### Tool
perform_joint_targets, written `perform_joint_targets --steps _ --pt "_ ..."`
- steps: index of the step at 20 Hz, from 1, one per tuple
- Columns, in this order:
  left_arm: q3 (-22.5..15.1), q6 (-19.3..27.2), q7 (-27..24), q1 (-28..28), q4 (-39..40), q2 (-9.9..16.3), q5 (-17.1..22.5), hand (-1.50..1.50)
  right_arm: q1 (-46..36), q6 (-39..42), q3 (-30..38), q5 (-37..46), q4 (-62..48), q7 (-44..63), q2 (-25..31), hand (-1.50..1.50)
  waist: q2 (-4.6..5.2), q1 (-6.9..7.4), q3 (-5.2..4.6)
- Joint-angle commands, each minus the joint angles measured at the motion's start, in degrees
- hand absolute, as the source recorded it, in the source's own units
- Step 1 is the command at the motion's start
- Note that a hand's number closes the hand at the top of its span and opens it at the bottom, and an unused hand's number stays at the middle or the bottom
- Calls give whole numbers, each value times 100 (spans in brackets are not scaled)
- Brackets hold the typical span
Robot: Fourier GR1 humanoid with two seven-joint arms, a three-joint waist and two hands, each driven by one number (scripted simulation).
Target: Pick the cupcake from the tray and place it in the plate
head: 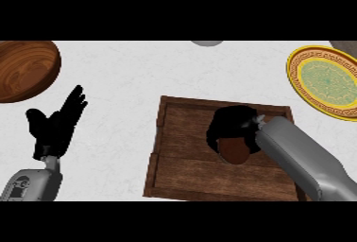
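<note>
A brown cupcake sits inside the wooden tray, near its middle. My right hand is over the tray with its fingers curled round the cupcake's top, hiding most of it. The yellow patterned plate lies at the right edge of the counter, beyond the tray's far right corner. My left hand rests open at the left, fingers up, well apart from the tray.
A wooden bowl stands at the far left. A grey round object shows at the top edge, and another grey object peeks in at the top right corner above the plate.
</note>
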State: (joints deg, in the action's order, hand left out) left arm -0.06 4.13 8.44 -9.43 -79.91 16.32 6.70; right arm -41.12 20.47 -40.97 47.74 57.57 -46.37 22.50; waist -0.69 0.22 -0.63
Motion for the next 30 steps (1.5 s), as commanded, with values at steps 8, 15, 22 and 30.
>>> perform_joint_targets --steps 8,15,22,30 --pt "97 43 -73 195 62 -9 -11 0 588 -898 2448 -1004 -793 2948 -118 150 39 -217 62" --pt "110 49 14 184 -25 8 -26 0 779 -2786 3355 -978 557 3686 -58 150 -9 -273 63" --pt "177 -137 -62 224 -66 70 35 0 1060 -3369 4218 -903 1490 4760 342 150 36 -114 61" --pt "147 -235 71 421 -400 -63 29 0 1041 -3007 5208 -1663 1034 4652 639 150 63 19 64"
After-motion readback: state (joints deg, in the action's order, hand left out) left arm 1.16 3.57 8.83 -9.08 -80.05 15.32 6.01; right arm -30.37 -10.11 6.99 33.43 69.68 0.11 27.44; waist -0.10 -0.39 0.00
